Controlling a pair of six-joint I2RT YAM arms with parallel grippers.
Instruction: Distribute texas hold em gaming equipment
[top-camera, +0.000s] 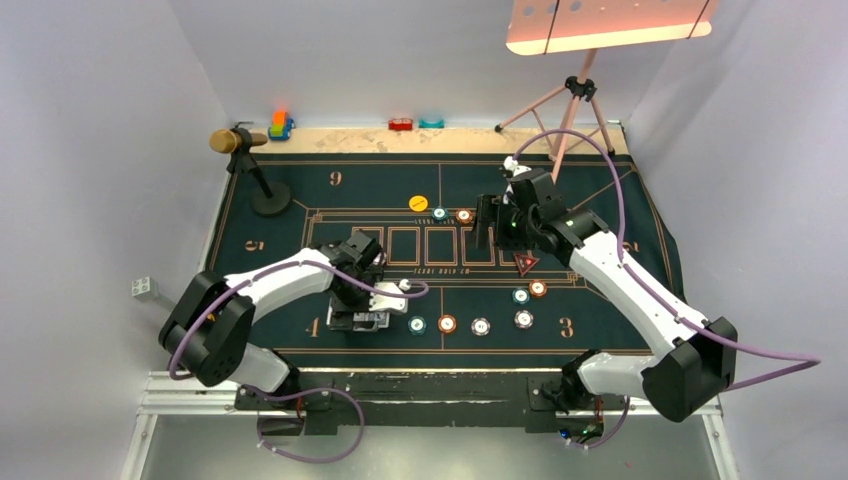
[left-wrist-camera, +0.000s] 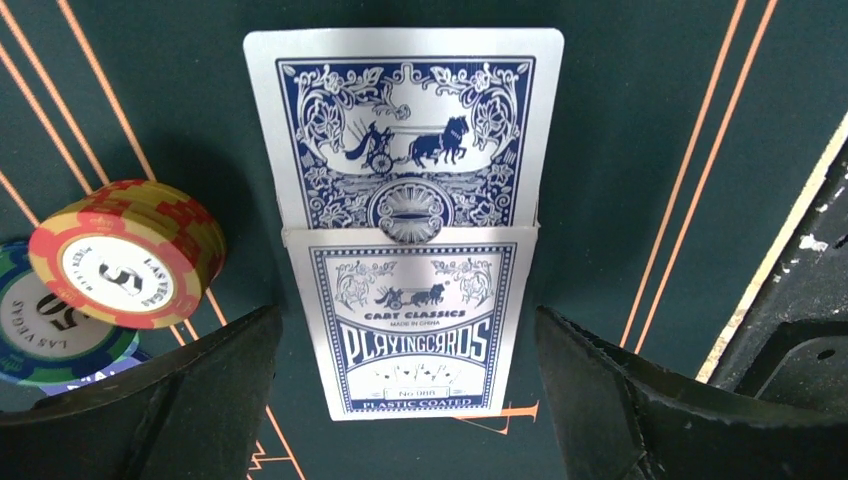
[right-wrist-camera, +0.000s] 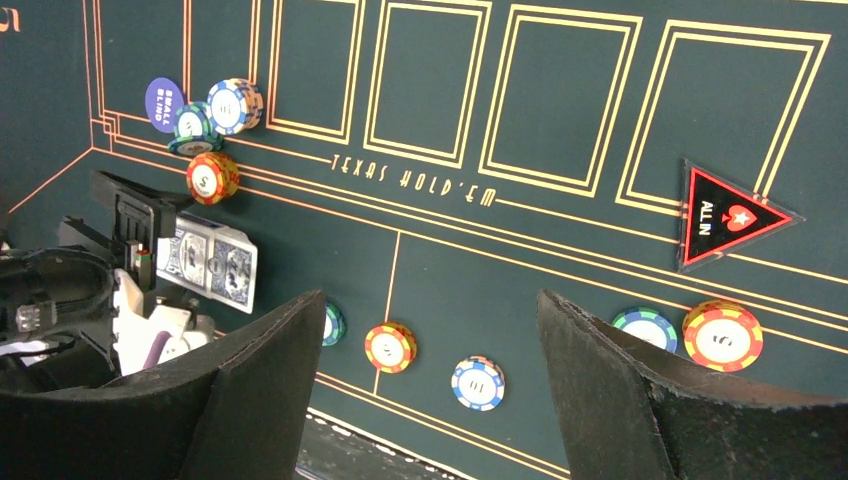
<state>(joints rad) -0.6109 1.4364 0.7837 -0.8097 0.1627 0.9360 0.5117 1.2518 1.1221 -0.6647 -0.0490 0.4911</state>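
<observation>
Pale grey walls (top-camera: 100, 120) boxing in my table (top-camera: 340, 140), bare plywood showing at its far edge, dark green gold-lined mat (top-camera: 290, 170) over the rest, pinkish music stand (top-camera: 600, 25) on tripod (top-camera: 575, 100) back right, microphone (top-camera: 232, 141) on round stand back left, metal rail (top-camera: 200, 395) nearest me

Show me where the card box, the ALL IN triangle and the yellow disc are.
card box (left-wrist-camera: 412, 340), left wrist view, middle of its printed front.
ALL IN triangle (right-wrist-camera: 722, 216), right wrist view, its middle, at the lettering.
yellow disc (top-camera: 418, 202), top view, its centre.

Glossy printed card box (left-wrist-camera: 415, 330), centre; smooth shiny plastic chip (left-wrist-camera: 125, 255), left; matt cloth-like mat (left-wrist-camera: 620, 150); rough matt-black left gripper fingers (left-wrist-camera: 150, 410).
</observation>
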